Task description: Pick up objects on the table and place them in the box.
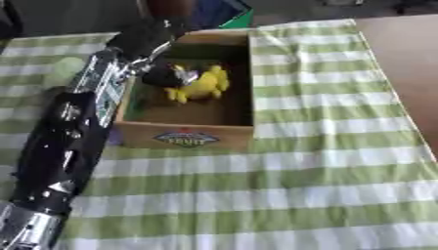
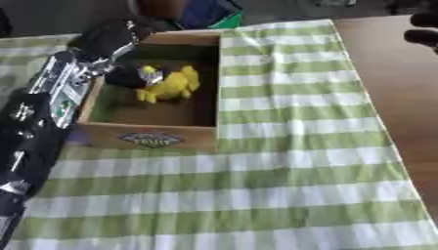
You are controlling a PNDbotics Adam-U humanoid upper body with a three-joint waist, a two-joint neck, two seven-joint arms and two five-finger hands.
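The yellow toy [image 1: 202,84] lies inside the wooden box [image 1: 186,133] on the worktop; the left robot hand [image 1: 164,74] reaches in beside it, grip unclear. Withdrawing carelessly could drag the toy out.

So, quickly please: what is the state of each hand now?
Left hand: inside the box, at the yellow toy; whether its fingers are open or shut cannot be told.
Right hand: dark shapes at the edge; cannot be told.
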